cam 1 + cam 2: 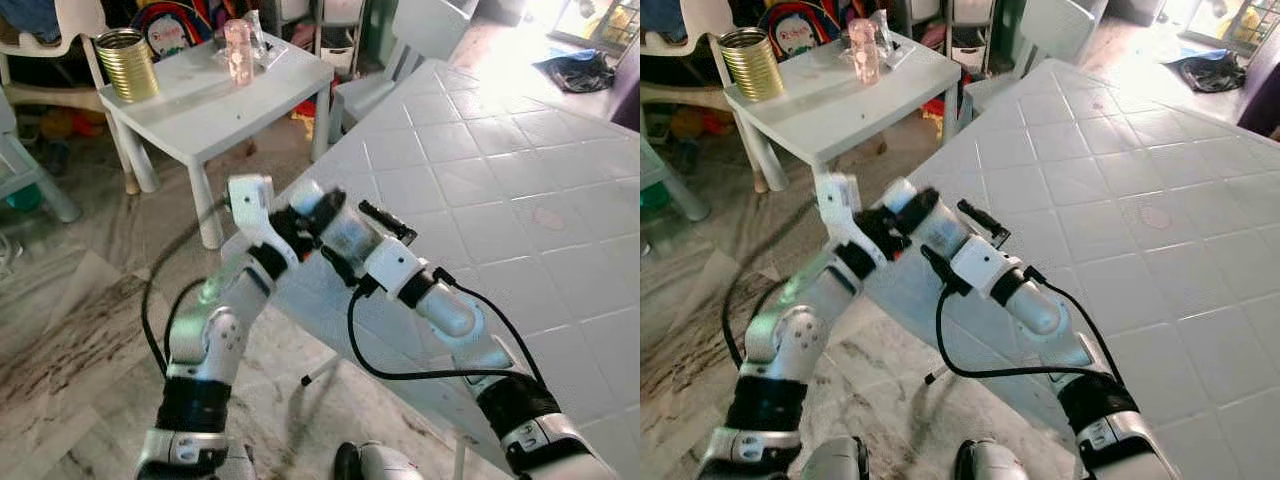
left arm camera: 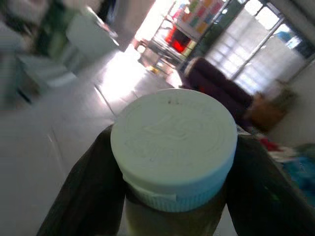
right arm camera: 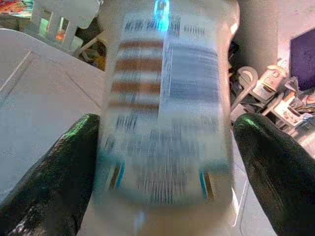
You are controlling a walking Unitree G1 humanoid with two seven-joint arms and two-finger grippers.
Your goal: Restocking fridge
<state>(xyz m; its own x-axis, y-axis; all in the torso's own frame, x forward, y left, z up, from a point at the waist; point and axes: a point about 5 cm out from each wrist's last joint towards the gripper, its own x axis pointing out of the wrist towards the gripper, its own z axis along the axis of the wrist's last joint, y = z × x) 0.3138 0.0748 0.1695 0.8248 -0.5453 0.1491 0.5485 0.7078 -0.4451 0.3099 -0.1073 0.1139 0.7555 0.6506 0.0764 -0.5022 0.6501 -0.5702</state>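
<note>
A bottle (image 1: 335, 228) with a white cap (image 2: 173, 142) and a printed label (image 3: 165, 98) is held in the air over the near corner of the big white tiled table (image 1: 500, 150). My left gripper (image 1: 292, 232) is shut on it at the cap end, and the cap faces the left wrist camera between the two black fingers (image 2: 83, 196). My right gripper (image 1: 358, 242) is open around the bottle's body from the other side, with one finger (image 3: 54, 172) on each side of the label. The label looks blurred in the right wrist view.
A small white table (image 1: 270, 110) stands at the back left with a gold tin can (image 1: 127, 65) and a pink bottle (image 1: 238, 50) on it. Chairs and clutter lie behind. A dark cloth (image 1: 578, 70) lies far right. Marble floor (image 1: 70, 340) is below left.
</note>
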